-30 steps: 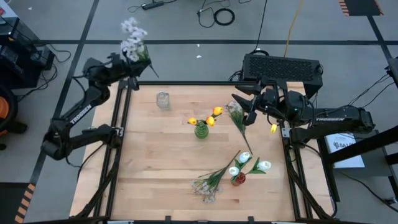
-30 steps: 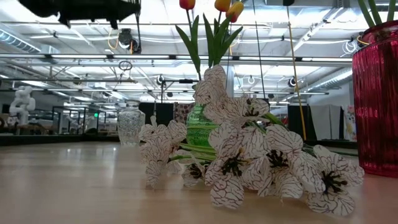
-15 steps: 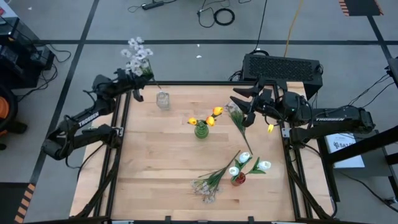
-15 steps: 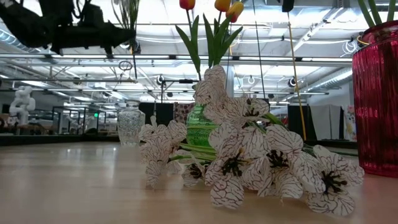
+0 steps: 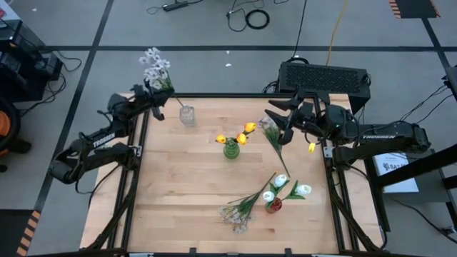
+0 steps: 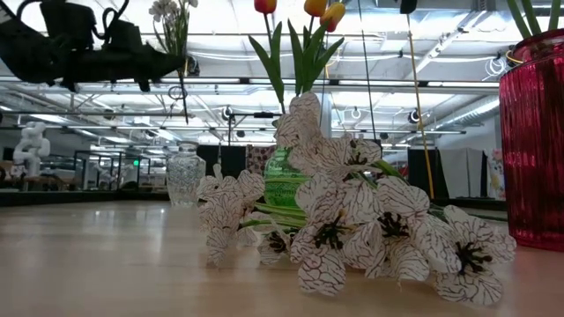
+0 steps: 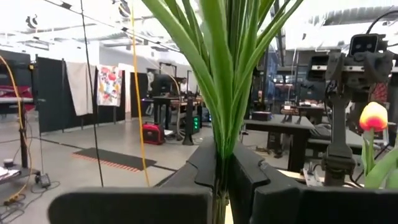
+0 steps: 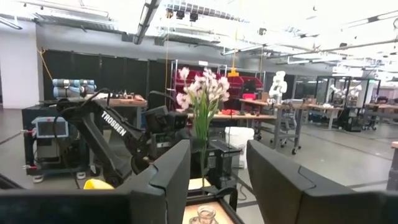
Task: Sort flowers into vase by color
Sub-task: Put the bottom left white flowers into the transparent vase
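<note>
My left gripper (image 5: 158,100) (image 7: 221,186) is at the table's far left corner, shut on a spray of pale blossoms (image 5: 155,66) (image 6: 172,13) (image 8: 200,93). The spray stands upright. Its stem end (image 6: 184,114) hangs a little above a clear glass vase (image 5: 187,114) (image 6: 185,174). My right gripper (image 5: 275,118) (image 8: 217,180) hovers at the far right, open, with nothing between its fingers. Below it another spray (image 5: 271,135) lies on the table. Orange-yellow tulips stand in a green vase (image 5: 231,148). White tulips stand in a red vase (image 5: 273,204). My left gripper pinches the spray's bundle of green stems (image 7: 219,163) between its two fingers, below the leaves. The fingers (image 7: 249,177) come about level from the table's left side and lie across the stems. The spray is lifted clear and upright, blossoms on top, with its thin stem hanging below the fingers.
A third spray (image 5: 241,208) (image 6: 352,229) lies on the table beside the red vase (image 6: 533,141). A black box (image 5: 325,77) sits behind the far right edge. The table's middle left and near left (image 5: 178,193) hold nothing.
My left gripper has sunk with the spray toward the glass vase. It has stayed shut, and the spray has stayed upright, its stem end now just above the vase.
</note>
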